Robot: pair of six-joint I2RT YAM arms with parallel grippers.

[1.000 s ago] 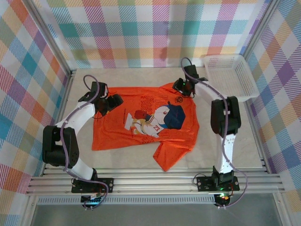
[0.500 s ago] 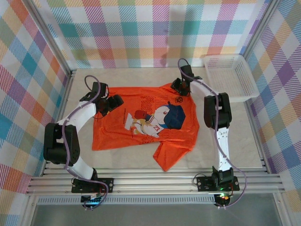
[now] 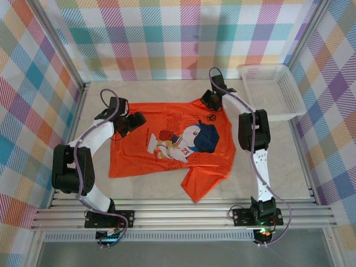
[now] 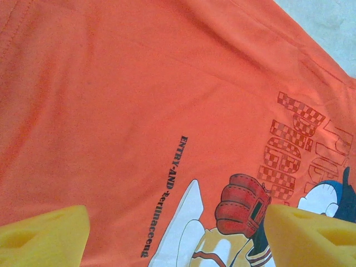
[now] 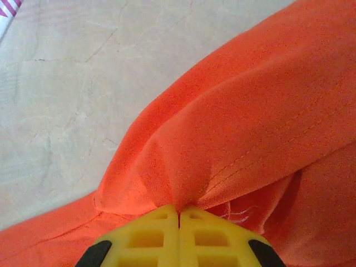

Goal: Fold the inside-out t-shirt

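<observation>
Left of the white plastic mesh basket [image 3: 265, 67], the bright orange fabric t-shirt [image 3: 167, 142] lies flat; the right gripper [image 3: 209, 99], pads pinching the sleeve nearest the basket, has edged away from the basket, likely beginning a fold, while the left gripper [image 3: 133, 120] hovers spread.

A robot lab cell: plaid cloth walls [image 3: 167, 39] around an aluminium-railed table [image 3: 161, 89].

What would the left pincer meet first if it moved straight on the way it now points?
Probably the inside-out t-shirt: orange fabric by the cartoon print lies straight ahead of the open left pincer.
</observation>
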